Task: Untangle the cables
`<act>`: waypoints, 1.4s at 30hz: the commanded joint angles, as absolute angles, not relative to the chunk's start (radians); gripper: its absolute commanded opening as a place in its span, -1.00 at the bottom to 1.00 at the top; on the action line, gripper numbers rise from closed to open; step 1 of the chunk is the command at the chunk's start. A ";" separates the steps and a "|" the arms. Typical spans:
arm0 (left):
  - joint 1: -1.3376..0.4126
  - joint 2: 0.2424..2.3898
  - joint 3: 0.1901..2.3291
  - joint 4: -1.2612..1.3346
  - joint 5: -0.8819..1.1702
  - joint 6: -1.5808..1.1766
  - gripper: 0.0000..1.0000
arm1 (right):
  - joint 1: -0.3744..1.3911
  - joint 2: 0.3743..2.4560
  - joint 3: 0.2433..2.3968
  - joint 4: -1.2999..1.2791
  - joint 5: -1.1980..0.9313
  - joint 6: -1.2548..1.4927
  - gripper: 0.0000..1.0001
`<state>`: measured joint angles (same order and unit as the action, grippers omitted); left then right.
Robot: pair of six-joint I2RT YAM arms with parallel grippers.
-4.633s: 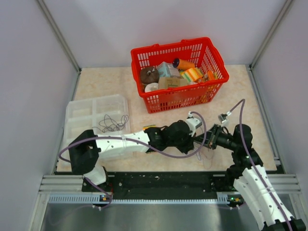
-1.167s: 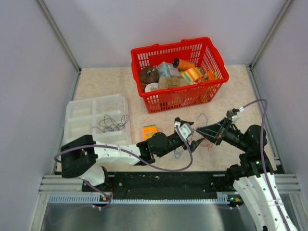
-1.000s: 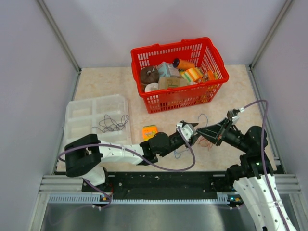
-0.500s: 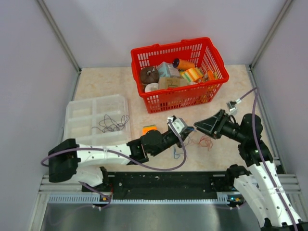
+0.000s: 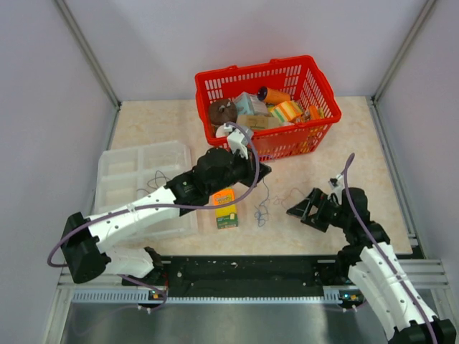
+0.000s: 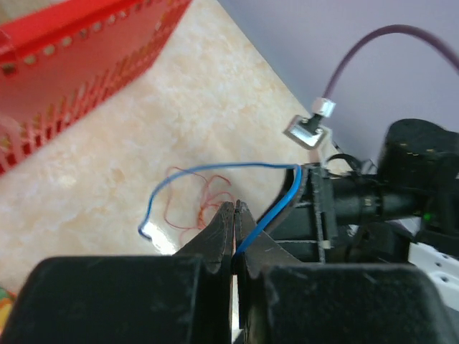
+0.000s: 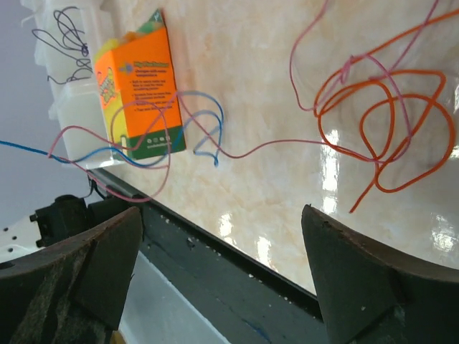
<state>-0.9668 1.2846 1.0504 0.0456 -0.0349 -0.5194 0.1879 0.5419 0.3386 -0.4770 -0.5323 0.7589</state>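
Top external view: the left arm stretches across the pale marbled table (image 5: 358, 143) toward the front of the red basket (image 5: 247, 152). Its left gripper (image 5: 262, 170) is raised off the tabletop, and a blue cable (image 5: 261, 204) trails from it down to the surface just beside an orange box (image 5: 224, 206).

The left wrist view shows the fingers pressed together on that blue strand, which arcs out from the tips and curls back down over a loose orange squiggle lying on the table.

The right gripper (image 5: 301, 213) sits low near the table's right side, well apart from the left one. Its jaws are spread wide and hold nothing.

From the right wrist view, the orange cable (image 7: 380, 107) lies in open loops on the table ahead of the parted fingers. A thin pink cable (image 7: 251, 147) crosses it and runs on to the orange box, where it mingles with blue loops.

A dark cable (image 5: 168, 183) lies bunched in the clear plastic tray (image 5: 136, 161) at the table's left.
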 commanded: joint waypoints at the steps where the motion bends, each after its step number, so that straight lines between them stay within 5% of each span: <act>1: -0.974 1.243 1.088 -0.015 0.107 -0.617 -1.00 | 0.198 0.512 0.211 -0.239 -0.658 0.857 0.82; 11: -0.974 1.170 1.052 0.052 0.141 -0.615 -1.00 | 0.198 0.583 0.117 0.090 -0.738 1.055 0.81; 20: -0.974 1.149 1.049 0.064 0.181 -0.623 -1.00 | 0.296 0.710 0.093 0.273 -0.479 1.411 0.65; 27: -0.974 1.131 1.051 0.074 0.218 -0.592 -1.00 | 0.382 0.767 0.198 0.215 -0.587 1.108 0.69; 31: -0.974 1.121 1.069 0.054 0.233 -0.554 -1.00 | 0.518 0.618 0.299 -0.136 -0.386 0.809 0.77; 42: -0.973 1.078 1.083 0.012 0.250 -0.528 -1.00 | 0.644 0.853 0.371 0.040 -0.347 0.578 0.55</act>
<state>-0.9726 1.1130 1.0504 -0.0051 0.2287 -0.5468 0.5564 0.7849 0.3260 -0.0479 -0.3725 0.7109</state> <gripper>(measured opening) 0.012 0.799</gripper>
